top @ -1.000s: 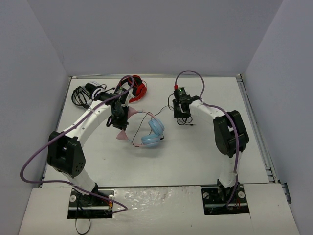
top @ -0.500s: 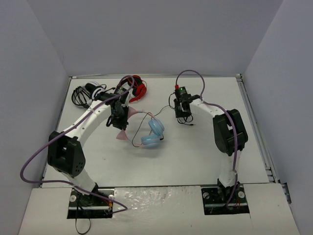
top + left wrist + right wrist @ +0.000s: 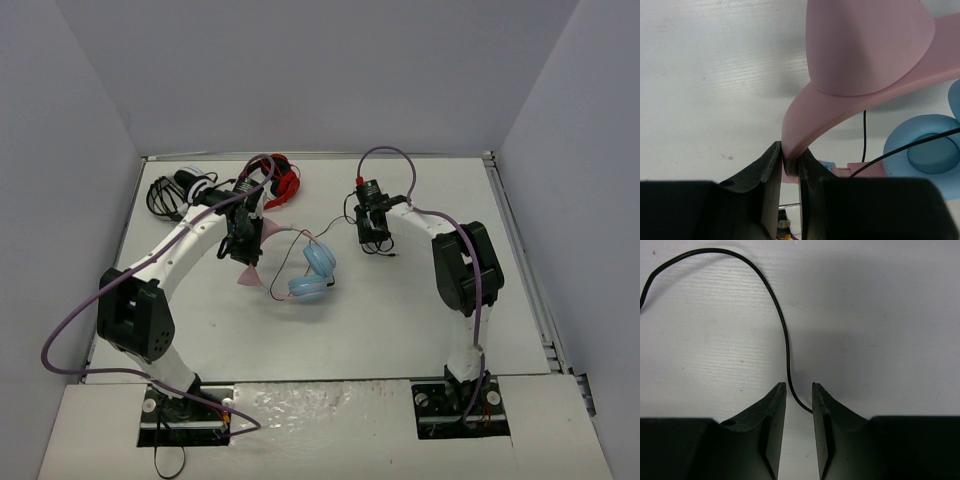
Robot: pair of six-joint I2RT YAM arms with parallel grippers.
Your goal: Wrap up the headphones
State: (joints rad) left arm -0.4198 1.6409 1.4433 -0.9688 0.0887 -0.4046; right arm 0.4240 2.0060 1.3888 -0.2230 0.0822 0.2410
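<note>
The headphones lie mid-table: two light blue ear cups [image 3: 318, 262] and a pink cat-eared headband [image 3: 277, 231]. My left gripper [image 3: 246, 252] is shut on the headband; in the left wrist view its jaws [image 3: 790, 159] pinch the pink band [image 3: 840, 107] just below a cat ear [image 3: 865, 45], with a blue cup [image 3: 927, 150] to the right. The thin black cable [image 3: 343, 216] runs from the cups to my right gripper [image 3: 374, 243]. In the right wrist view that gripper [image 3: 799, 385] is narrowly open, and the cable [image 3: 775, 305] lies on the table between its fingertips and passes under the right finger.
Red-and-black headphones [image 3: 283, 180] lie at the back just beyond my left wrist. Black-and-white headphones with a coiled black cable [image 3: 178, 188] lie in the back left corner. Grey walls enclose the white table [image 3: 400, 320] on three sides.
My right gripper has shifted slightly left and down toward the table. The left gripper and the headphones have stayed still.
</note>
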